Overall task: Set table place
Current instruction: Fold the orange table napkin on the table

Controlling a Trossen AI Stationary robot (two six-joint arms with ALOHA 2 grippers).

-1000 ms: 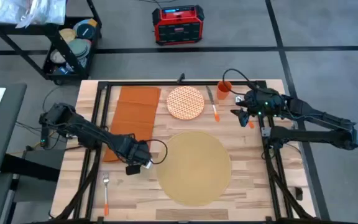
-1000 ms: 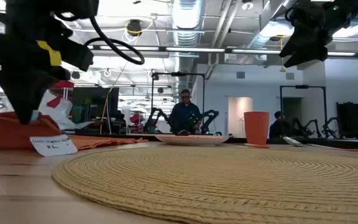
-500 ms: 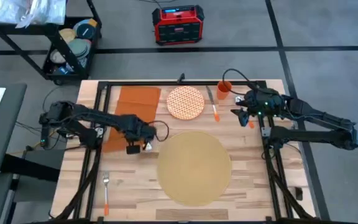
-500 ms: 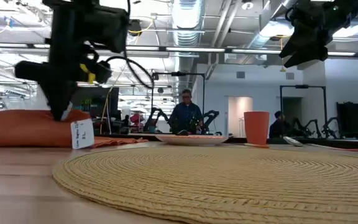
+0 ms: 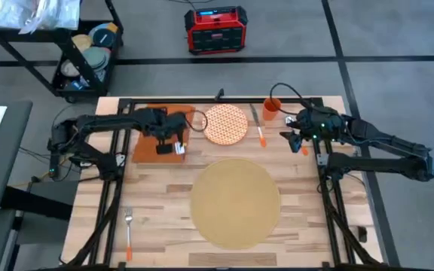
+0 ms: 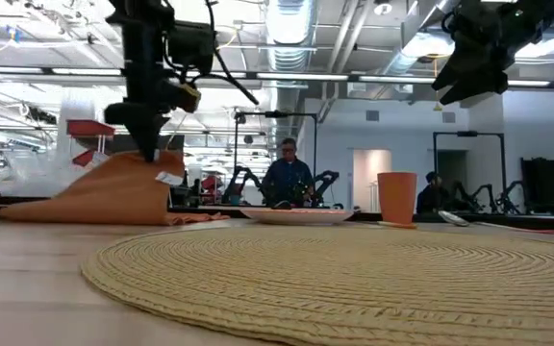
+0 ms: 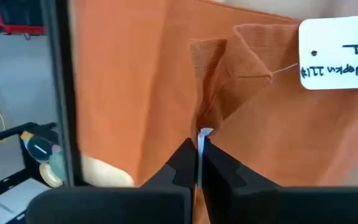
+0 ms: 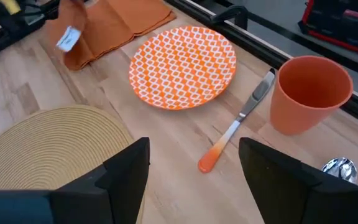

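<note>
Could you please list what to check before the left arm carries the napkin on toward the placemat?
1. Grip: left end effector is shut on a pinched fold of the napkin. Ok.
2. Lift: in the low view the napkin is tented up, its far end still on the table. Not ok.
3. Tag: the paper tag hangs free at the fold. Ok.
4. Placemat: nothing lies on it. Ok.
5. Plate: close beside the napkin and could be brushed. Cannot tell.
6. Right end effector: open, over the table near the cup, away from the napkin. Ok.
</note>
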